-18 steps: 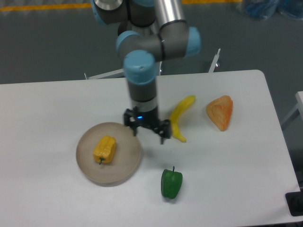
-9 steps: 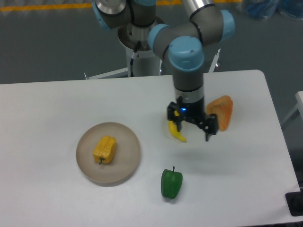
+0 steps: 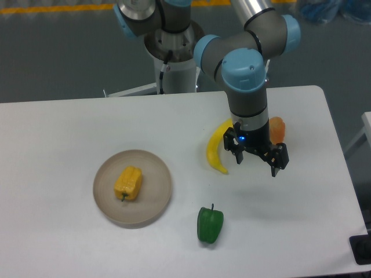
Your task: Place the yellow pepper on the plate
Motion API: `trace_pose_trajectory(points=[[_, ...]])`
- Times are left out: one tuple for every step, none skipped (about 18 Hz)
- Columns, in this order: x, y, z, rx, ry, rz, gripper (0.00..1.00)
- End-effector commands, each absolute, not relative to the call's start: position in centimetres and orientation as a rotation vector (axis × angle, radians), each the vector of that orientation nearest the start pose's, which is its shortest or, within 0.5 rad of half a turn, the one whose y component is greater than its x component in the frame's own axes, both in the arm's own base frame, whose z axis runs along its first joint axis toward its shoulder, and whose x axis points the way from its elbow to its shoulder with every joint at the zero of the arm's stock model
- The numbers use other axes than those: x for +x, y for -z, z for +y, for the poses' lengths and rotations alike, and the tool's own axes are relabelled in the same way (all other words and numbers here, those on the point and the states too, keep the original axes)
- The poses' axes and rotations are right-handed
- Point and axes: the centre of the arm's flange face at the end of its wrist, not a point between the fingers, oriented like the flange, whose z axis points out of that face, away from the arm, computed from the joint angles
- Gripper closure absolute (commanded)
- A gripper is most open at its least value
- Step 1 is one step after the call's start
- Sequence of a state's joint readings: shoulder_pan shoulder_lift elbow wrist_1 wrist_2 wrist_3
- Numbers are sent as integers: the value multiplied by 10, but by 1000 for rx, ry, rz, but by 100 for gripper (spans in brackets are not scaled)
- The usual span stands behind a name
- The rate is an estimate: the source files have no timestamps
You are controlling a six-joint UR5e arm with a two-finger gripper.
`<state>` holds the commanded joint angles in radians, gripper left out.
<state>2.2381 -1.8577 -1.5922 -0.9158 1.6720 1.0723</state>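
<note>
Gripper [image 3: 256,160], fingers spread and empty, has swung away rightward over the last second, from the plate's edge to above the table near the banana [image 3: 217,146]. Yellow pepper [image 3: 128,183] lies far to its left, resting on the plate [image 3: 153,202], so placement looks done. It is blocky, ribbed yellow-orange, dark stem pointing toward the plate's near rim
</note>
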Motion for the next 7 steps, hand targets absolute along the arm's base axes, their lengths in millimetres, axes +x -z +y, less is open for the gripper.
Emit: trace_pose_trajectory(points=[[-288,-391,564,-2901,-490,569,0],[-287,-390,564,-2902,-489,569,0],[-287,-390,564,-2901,-490,569,0],[-287,-390,564,-2901,-490,569,0],[-287,-390,564,-2901,-490,569,0],[-288,-391,564,-2900,-492,569,0],[-288,-392,565,-2898,-493,568,0]])
